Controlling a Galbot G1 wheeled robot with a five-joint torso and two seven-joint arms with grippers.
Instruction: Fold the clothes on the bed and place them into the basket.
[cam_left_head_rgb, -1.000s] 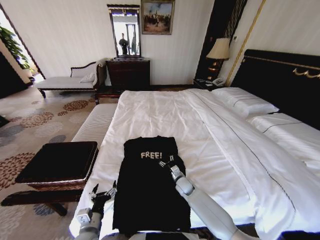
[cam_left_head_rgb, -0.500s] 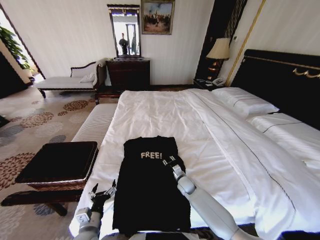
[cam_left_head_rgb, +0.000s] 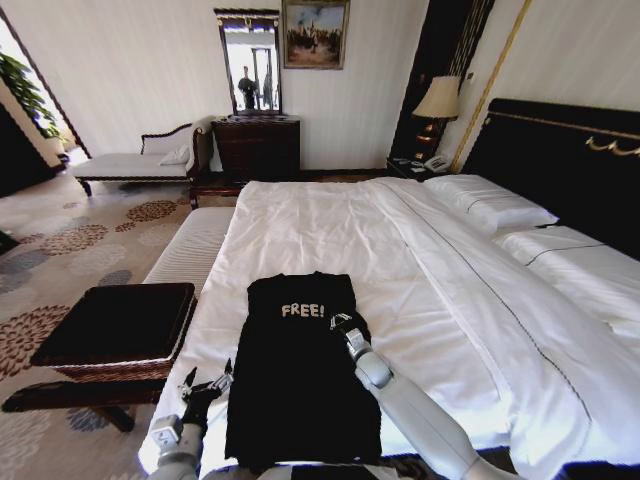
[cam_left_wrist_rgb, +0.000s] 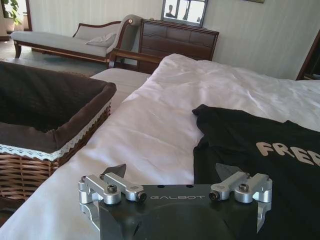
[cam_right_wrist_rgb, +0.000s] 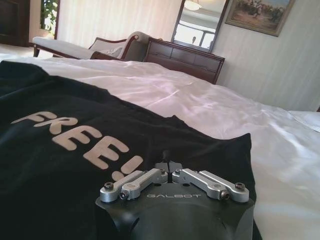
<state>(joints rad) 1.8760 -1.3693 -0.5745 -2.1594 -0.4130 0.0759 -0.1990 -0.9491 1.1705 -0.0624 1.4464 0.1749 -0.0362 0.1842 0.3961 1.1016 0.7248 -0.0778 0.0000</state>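
right gripper (cam_left_head_rgb: 341, 323) stretched low over black t-shirt (cam_left_head_rgb: 300, 370), fingers seemingly closed, left gripper (cam_left_head_rgb: 207, 385) spread wide

Matt black cloth T-shirt (cam_left_head_rgb: 300, 375), white printed lettering. Smooth white bed (cam_left_head_rgb: 420, 290) sheets, faint sheen, light wrinkles. Brown woven wicker basket (cam_left_wrist_rgb: 30, 170), dark fabric liner, white lace trim. Matt black left gripper (cam_left_wrist_rgb: 170, 172) and right gripper (cam_right_wrist_rgb: 167, 162) housings, brushed bare-metal linkages, dark screws.

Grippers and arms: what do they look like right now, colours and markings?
Both grippers, left and right, have a matte black body marked GALBOT, silver bolted linkages and dark fingers. In the head view the right arm is smooth pale grey with rounded joints.
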